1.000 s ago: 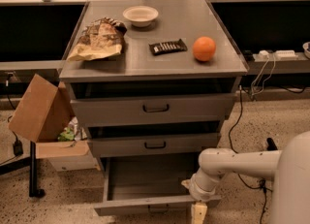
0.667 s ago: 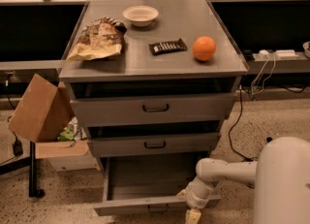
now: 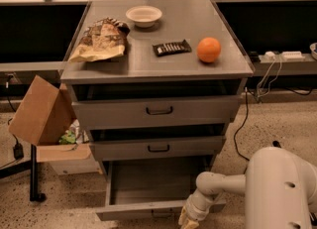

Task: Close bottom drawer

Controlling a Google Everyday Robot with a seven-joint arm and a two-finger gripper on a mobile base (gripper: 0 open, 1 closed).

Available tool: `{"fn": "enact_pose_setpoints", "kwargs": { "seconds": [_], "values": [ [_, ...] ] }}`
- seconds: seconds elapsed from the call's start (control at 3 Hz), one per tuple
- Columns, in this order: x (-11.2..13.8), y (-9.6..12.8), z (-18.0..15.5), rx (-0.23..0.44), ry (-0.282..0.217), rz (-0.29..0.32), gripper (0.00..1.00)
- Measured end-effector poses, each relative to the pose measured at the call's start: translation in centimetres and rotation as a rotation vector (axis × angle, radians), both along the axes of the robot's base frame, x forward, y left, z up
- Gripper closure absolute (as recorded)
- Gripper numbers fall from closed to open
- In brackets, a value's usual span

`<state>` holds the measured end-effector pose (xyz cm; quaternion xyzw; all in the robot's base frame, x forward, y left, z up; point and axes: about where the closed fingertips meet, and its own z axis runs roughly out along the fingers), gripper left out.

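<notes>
Since the arm has swung inward over the last sec, its big white rear link now fills the btm corner. The gripper has slid toward the cabinet's centre line. It ends low at the frame's btm edge, just beside or touching the front panel of the bottom drawer. Contact can't be confirmed, and I can't tell if the gripper is parted or pinched, since the frame edge cuts off its tip.

The drawer itself hasn't budged vs. the earlier views: it's pulled well out w/ the tray floor showing. So the change is approach only, no push yet. Judgement: the task is at the pre-contact or first-contact stage. Next it needs a straight shove on the panel toward the cabinet. The gripper sits off-centre on the arm's side, so the drawer may skew on its runners.

Above, the middle drawer and top drawer look unchanged, each w/ a dark gap over it. On the cabinet top, the snack bag, dark bar packet, orange and bowl at the back haven't moved. The cardboard box beside the cabinet is in the same spot.
</notes>
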<state>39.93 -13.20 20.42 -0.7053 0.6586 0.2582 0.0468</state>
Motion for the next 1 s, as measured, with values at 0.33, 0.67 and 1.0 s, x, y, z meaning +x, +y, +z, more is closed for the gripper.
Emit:
{"fn": "enact_pose_setpoints", "kwargs": {
  "seconds": [0.33, 0.67, 1.0],
  "values": [
    [0.6, -0.9, -3.4, -0.018, 0.007, -0.051, 0.83],
    [2.0, -2.5, -6.7, -0.022, 0.001, -0.130, 1.00],
    [2.3, -3.0, -6.9, -0.022, -0.007, -0.152, 0.97]
  ]
}}
